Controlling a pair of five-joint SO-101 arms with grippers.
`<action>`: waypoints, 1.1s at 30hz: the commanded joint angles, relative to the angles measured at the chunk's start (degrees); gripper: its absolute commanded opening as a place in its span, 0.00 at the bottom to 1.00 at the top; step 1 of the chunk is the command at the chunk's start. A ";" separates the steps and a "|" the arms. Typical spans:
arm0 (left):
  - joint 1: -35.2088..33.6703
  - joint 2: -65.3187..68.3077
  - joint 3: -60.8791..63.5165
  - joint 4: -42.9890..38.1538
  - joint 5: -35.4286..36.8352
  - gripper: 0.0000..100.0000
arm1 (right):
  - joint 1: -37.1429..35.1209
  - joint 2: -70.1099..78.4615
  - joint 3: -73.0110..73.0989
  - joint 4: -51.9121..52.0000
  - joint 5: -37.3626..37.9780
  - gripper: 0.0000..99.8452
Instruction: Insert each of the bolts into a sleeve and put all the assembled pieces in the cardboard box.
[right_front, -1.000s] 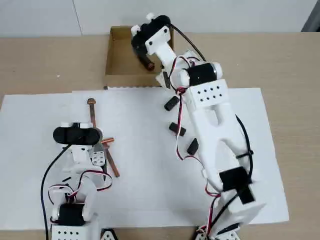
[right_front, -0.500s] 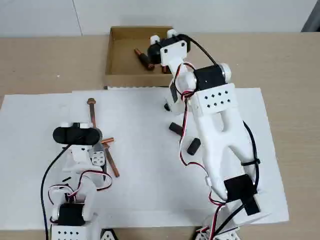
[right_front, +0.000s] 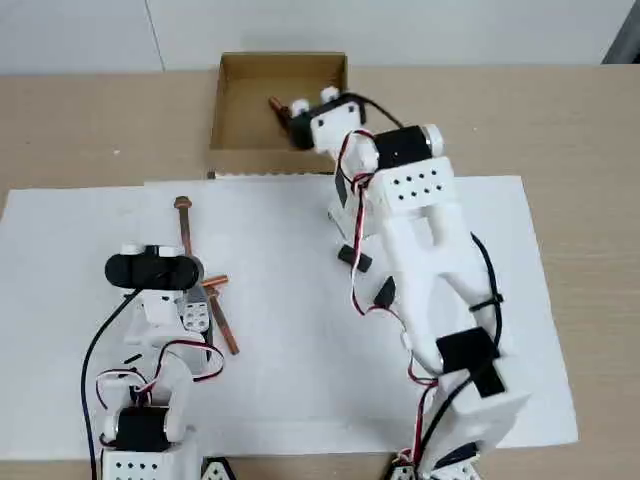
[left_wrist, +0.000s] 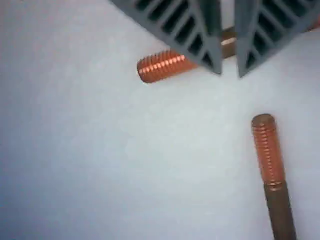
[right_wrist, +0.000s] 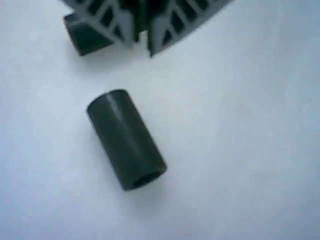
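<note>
Bright, even light; soft shadow under the sleeve (right_wrist: 126, 146)

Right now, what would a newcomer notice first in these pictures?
The big white right arm stretches over the paper sheet to the cardboard box, where a copper bolt lies. Beside the smaller left arm, copper bolts lie loose on the sheet; black sleeves lie by the right arm.

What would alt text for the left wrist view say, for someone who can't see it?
The gripper, its two grey ribbed fingers nearly together, hangs over a copper-coloured bolt lying on white paper. A second bolt lies apart from the first, its threaded end towards the gripper.
</note>
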 joint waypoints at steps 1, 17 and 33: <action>-0.26 -0.53 -0.31 0.26 0.00 0.01 | 0.13 1.54 -1.32 0.13 9.05 0.01; -0.26 -0.53 -0.31 0.26 0.00 0.01 | 0.40 9.89 -1.49 -2.68 20.40 0.18; -0.26 -0.53 -0.31 0.26 0.00 0.01 | 0.22 17.54 -1.58 -7.08 23.47 0.17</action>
